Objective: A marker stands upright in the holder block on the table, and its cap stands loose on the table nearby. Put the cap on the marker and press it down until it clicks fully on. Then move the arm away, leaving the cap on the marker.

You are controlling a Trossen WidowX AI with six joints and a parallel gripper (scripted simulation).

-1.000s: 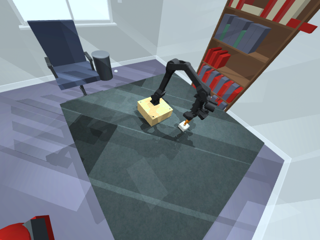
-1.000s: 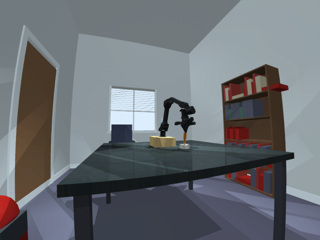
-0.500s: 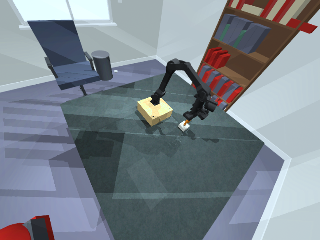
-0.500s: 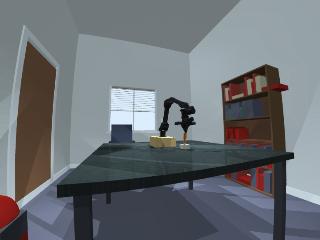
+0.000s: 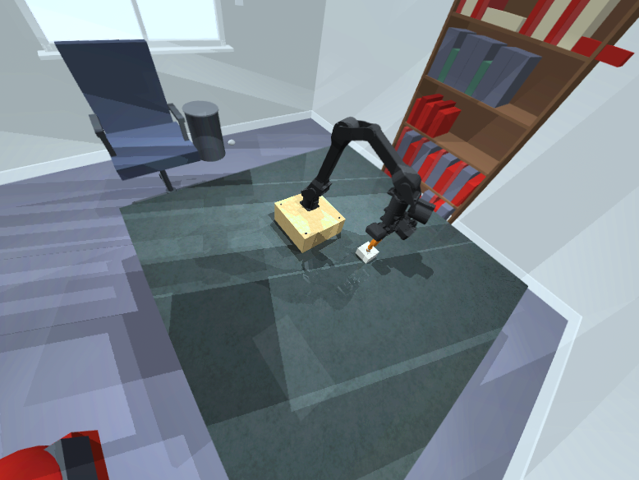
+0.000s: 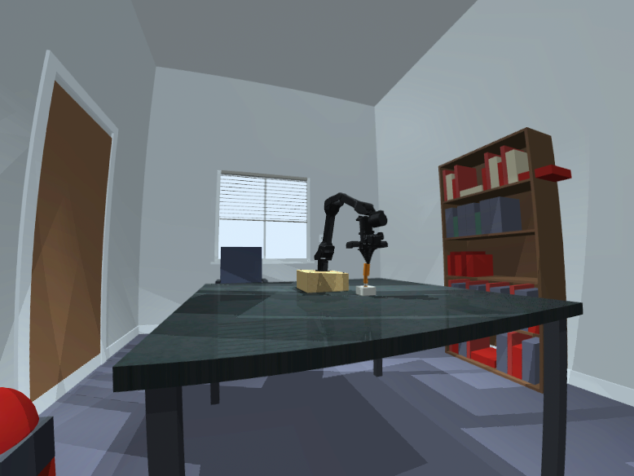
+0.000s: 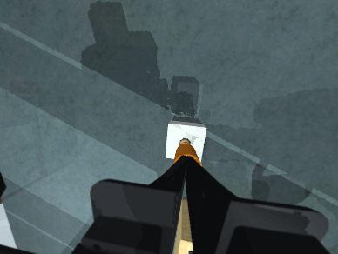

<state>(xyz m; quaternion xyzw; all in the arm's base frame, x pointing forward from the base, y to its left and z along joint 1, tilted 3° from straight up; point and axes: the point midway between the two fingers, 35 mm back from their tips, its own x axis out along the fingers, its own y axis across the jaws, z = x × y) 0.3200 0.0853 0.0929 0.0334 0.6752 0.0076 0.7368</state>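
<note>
Meeting at their tips, the fingers (image 6: 366, 253) are together with nothing clamped between them, directly above the orange marker assembly (image 5: 372, 244) (image 6: 366, 273) (image 7: 186, 151). In the wrist view their dark tips overlap its upper end, so whether they touch it cannot be told; from the top view the tips are largely lost behind the gripper's own dark housing. The assembly stands upright in the white holder block (image 5: 367, 253) (image 6: 365, 291) (image 7: 174, 138), a small greyish part showing at its foot. Where the cap ends and the barrel begins is too small to make out, and so is whether the cap is pressed fully home. The block rests on the dark tabletop (image 5: 335, 356) (image 6: 332, 323) (image 7: 261, 43), near the pale wooden base (image 5: 330, 219) (image 6: 305, 280) that carries the black arm (image 5: 382, 145) (image 6: 330, 225). Low in the wrist view a strip of pale wood shows between the finger bodies, and a white sliver at the left edge is cut off and hard to identify. Farther out, the bookshelf (image 5: 536, 122) (image 6: 554, 230) runs out of the top view, the tabletop hides the seat of the blue chair (image 5: 118, 87) (image 6: 240, 263) in the exterior view, and a red object (image 5: 30, 462) (image 6: 17, 409) is cropped at lower left.
</note>
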